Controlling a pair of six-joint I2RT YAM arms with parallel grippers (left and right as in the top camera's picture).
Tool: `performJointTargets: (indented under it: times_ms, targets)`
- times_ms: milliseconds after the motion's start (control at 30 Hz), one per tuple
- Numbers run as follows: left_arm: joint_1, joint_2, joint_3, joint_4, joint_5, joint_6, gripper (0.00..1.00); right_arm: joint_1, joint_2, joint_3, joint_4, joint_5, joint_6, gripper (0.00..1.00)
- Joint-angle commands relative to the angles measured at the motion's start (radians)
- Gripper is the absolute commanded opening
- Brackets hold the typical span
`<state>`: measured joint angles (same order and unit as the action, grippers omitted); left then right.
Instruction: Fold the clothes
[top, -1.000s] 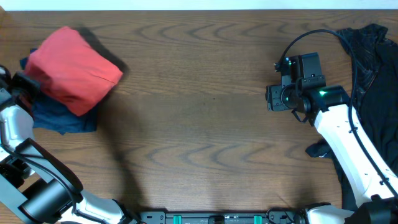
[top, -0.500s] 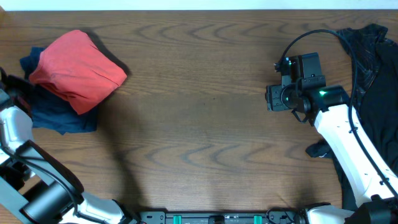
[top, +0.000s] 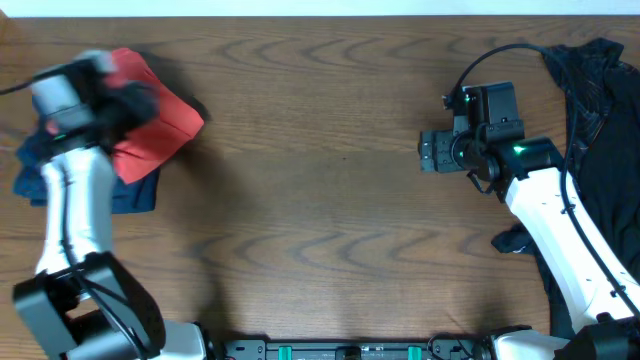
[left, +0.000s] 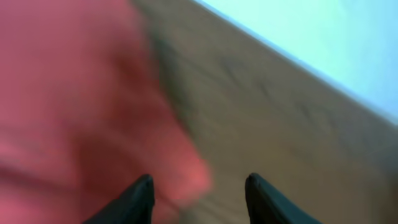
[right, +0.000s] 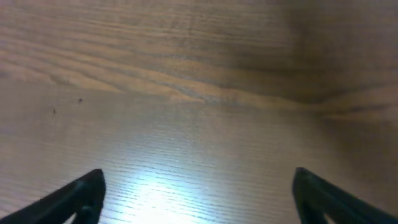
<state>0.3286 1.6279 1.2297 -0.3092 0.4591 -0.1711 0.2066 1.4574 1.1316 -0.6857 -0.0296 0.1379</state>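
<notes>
Soft cloth on grained wood

The tabletop (top: 320, 200) is smooth brown wood grain with a faint sheen. The coral-red shirt (top: 170, 120), navy-blue garment (top: 138, 192) and black clothes (top: 600, 120) are matt cloth. The right arm's shell (top: 550, 222) is glossy white plastic

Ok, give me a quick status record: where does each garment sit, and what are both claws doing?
red shirt: compact bundle, far left of table, lying on navy garment
navy garment: under red shirt, edges showing
black clothes: loose heap, right edge
left claw: open, above red shirt's edge, holding nothing; view blurred
right claw: open wide over bare table, empty
</notes>
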Motion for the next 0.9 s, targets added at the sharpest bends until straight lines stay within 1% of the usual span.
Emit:
performJointTargets:
  times_ms: [0, 100, 233, 300, 433, 567, 667, 733, 867]
  targets:
    - [-0.143, -0.005, 0.005, -0.084, -0.073, 0.108, 0.54, -0.006, -0.003, 0.011, 0.012, 0.002, 0.034, 0.99]
    - [-0.267, -0.005, 0.005, -0.193, -0.146, 0.119, 0.66, -0.008, -0.001, 0.011, 0.022, -0.002, 0.034, 0.99]
    - [-0.388, -0.005, 0.005, -0.311, -0.221, 0.120, 0.86, -0.044, 0.002, 0.011, 0.043, -0.060, 0.035, 0.99]
    - [-0.423, -0.009, 0.005, -0.352, -0.259, 0.120, 0.91, -0.078, 0.002, 0.011, 0.061, -0.095, 0.034, 0.99]
    - [-0.455, -0.053, 0.005, -0.445, -0.296, 0.126, 0.95, -0.146, 0.002, 0.011, 0.070, -0.091, 0.025, 0.99]
    - [-0.455, -0.151, 0.005, -0.545, -0.296, 0.126, 0.95, -0.202, -0.009, 0.011, -0.009, -0.086, 0.034, 0.99]
    - [-0.455, -0.253, 0.005, -0.616, -0.301, 0.126, 0.95, -0.214, -0.030, 0.011, -0.073, -0.049, 0.059, 0.99]
    - [-0.455, -0.334, -0.007, -0.645, -0.343, 0.125, 0.95, -0.213, -0.053, 0.010, -0.105, -0.026, 0.081, 0.99]
    - [-0.455, -0.520, -0.073, -0.638, -0.416, 0.109, 0.95, -0.203, -0.135, -0.009, -0.127, -0.017, 0.094, 0.99]
